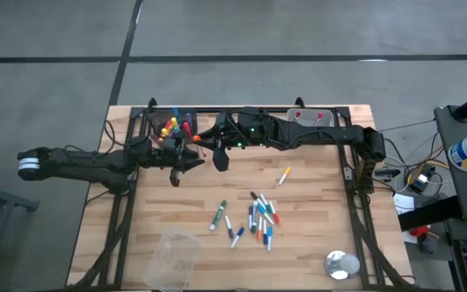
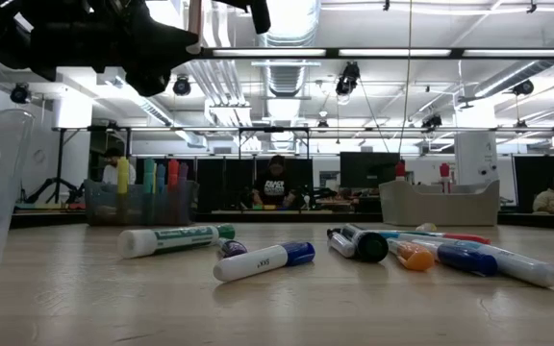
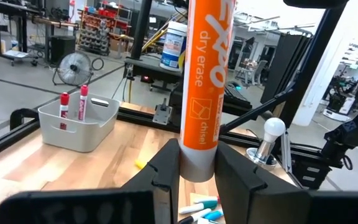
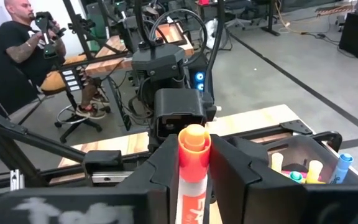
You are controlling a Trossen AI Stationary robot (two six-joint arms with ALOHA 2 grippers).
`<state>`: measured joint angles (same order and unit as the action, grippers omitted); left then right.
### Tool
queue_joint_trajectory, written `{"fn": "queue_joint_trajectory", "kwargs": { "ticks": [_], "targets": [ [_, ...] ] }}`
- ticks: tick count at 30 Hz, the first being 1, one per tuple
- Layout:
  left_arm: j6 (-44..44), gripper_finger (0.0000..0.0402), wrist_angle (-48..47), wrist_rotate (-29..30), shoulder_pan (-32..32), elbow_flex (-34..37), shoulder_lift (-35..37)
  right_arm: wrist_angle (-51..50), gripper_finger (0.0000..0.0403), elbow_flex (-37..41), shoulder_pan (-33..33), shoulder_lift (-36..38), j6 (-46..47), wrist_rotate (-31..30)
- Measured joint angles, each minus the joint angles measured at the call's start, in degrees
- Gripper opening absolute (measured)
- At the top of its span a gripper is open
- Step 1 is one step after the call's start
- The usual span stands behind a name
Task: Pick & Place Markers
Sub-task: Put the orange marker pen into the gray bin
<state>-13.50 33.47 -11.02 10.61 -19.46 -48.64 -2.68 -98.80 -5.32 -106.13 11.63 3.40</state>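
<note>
An orange marker [image 3: 199, 74] stands upright above the table's far left part, between my two grippers. My left gripper [image 3: 197, 171] comes level from the left and is shut on the marker's lower end. My right gripper [image 4: 194, 177] faces it from the right, a little higher, and is shut on the marker's orange cap [image 4: 194, 138]. Several more markers [image 1: 259, 219] lie loose on the table's near middle. A green one [image 1: 219, 214] and a yellow one [image 1: 284, 176] lie apart from them. Others stand in a dark bin [image 1: 175, 126]. My left gripper pinches the marker's pale lower end [image 3: 197, 158] between its two fingers, coming level from the table's left, fingers across the barrel. The marker stands upright, clear of the table. My right gripper has the orange cap [image 4: 194, 171] between its two fingers, coming nearly level from the right, across the marker.
A grey bin [image 1: 310, 118] with two red markers stands at the far edge, right of centre. A clear plastic bin stands at the near left. A small silver round object [image 1: 341, 264] sits at the near right. A person [image 4: 27, 37] sits beyond the table.
</note>
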Motion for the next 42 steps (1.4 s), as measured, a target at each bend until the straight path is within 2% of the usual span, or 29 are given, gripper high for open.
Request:
{"fn": "queue_joint_trajectory", "kwargs": {
  "ticks": [8, 17, 24, 27, 31, 42],
  "targets": [
    [-3.7, 0.0077, 0.2, 0.2, 0.0, 0.0, 0.2, -0.4, 0.0067, 0.0, 0.0, 0.5, -0.5, -0.1],
    [-4.2, 0.015, -0.2, 0.4, 0.0, 0.0, 2.0, -6.6, 0.0065, 0.5, 0.0, 4.3, -3.3, -4.4],
    [-4.8, 0.016, -0.5, -0.3, 0.0, 0.0, 3.0, -9.2, 0.0064, 4.7, 0.7, 8.6, -2.4, -7.6],
    [-6.0, 0.016, -1.1, -1.0, 0.0, 0.0, 2.9, -9.2, 0.0064, 8.9, 2.2, 11.5, -1.9, -13.5],
    [-6.1, 0.0161, -1.3, -1.1, 0.0, 0.0, 2.9, -7.9, 0.0064, 16.2, 5.6, 15.9, -0.9, -25.0],
    [-6.4, 0.0161, -1.6, -1.1, 0.0, 0.0, 2.7, -2.3, 0.0063, 38.3, 11.5, 31.1, 9.3, -54.2]
  ]
}}
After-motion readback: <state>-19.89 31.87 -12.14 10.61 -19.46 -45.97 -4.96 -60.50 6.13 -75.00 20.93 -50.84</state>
